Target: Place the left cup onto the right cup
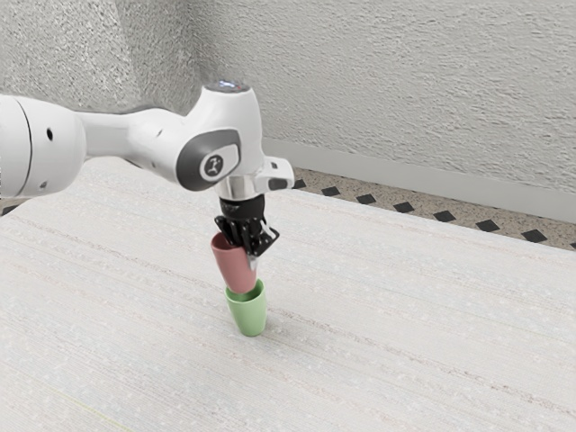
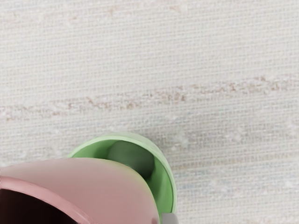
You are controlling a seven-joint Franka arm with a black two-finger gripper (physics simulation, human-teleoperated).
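Gripper (image 1: 249, 241): fingers pinched narrow on the rim wall of the pink cup (image 1: 231, 261). You have the cup hanging just below the fingers at 6 o'clock. Its long axis is tilted, mouth toward 11, base toward 5. The base sits inside the mouth of the green cup (image 1: 247, 311), which stands upright on the table (image 1: 432, 342). You probably want the tilt straightened before release.

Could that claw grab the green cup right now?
Probably not: the claw is full, gripping the pink cup, whose bottom sits tilted in the green cup, partly blocking its mouth.
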